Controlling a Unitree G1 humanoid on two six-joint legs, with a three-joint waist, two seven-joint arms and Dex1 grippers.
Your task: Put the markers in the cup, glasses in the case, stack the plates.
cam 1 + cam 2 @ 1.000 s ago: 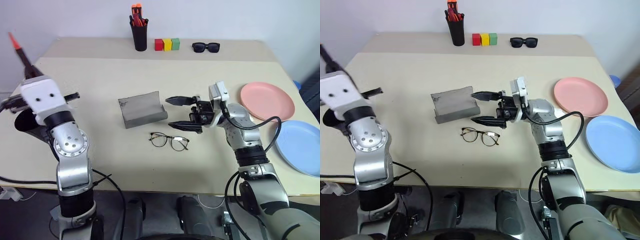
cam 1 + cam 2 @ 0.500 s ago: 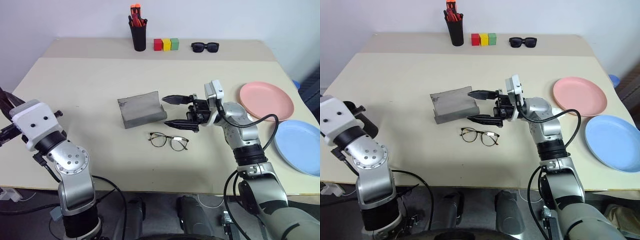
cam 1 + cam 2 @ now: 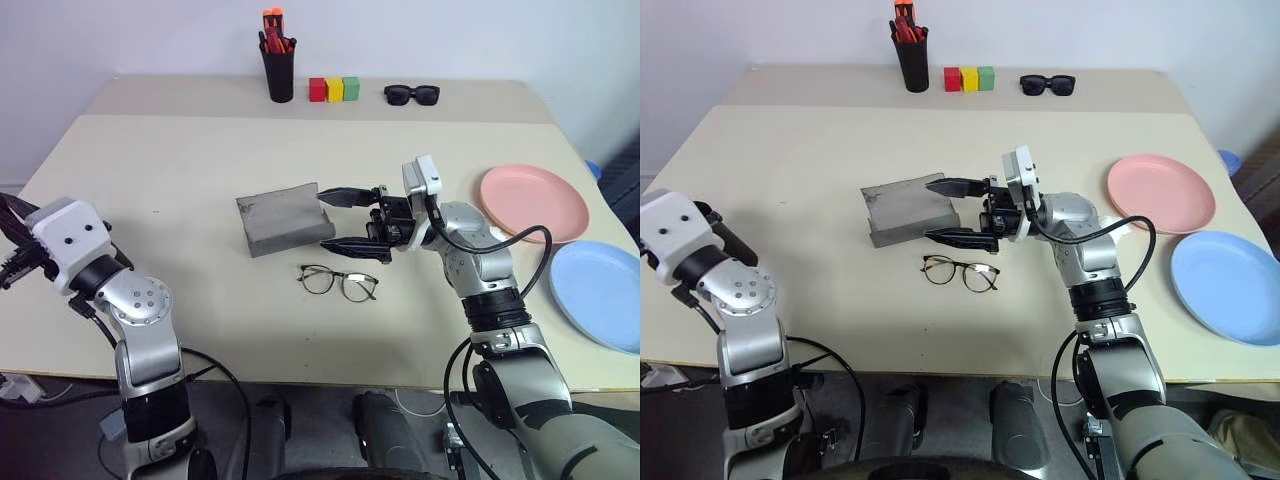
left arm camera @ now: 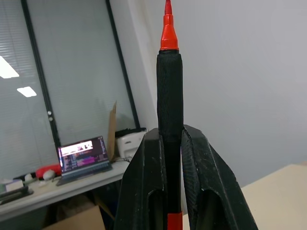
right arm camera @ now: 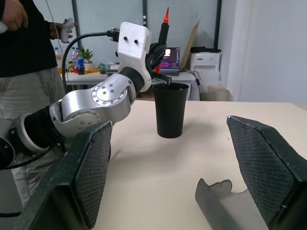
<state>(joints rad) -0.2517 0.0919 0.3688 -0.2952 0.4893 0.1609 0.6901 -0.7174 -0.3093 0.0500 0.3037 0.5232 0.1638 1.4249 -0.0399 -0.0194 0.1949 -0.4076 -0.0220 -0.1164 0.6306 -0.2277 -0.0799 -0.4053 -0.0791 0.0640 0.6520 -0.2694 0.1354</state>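
Right wrist view reveals cup (image 5: 171, 109) behind left gripper (image 5: 160, 45) clamping marker (image 4: 170, 91); right gripper (image 3: 349, 219) jaws wide.

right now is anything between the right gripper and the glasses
Nothing visible. The open right gripper hovers beside the grey case, and the glasses lie on bare table just in front of it, toward the robot.

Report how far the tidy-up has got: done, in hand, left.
Done: nothing visibly finished. In hand: the left hand is shut on a red-tipped, black-bodied marker, held beside the wide black plastic cup. The right hand hangs open by the grey hard-shell case, lid open. Left: the wire-framed glasses lie on the table, and the pink plate and blue plate lie unstacked.
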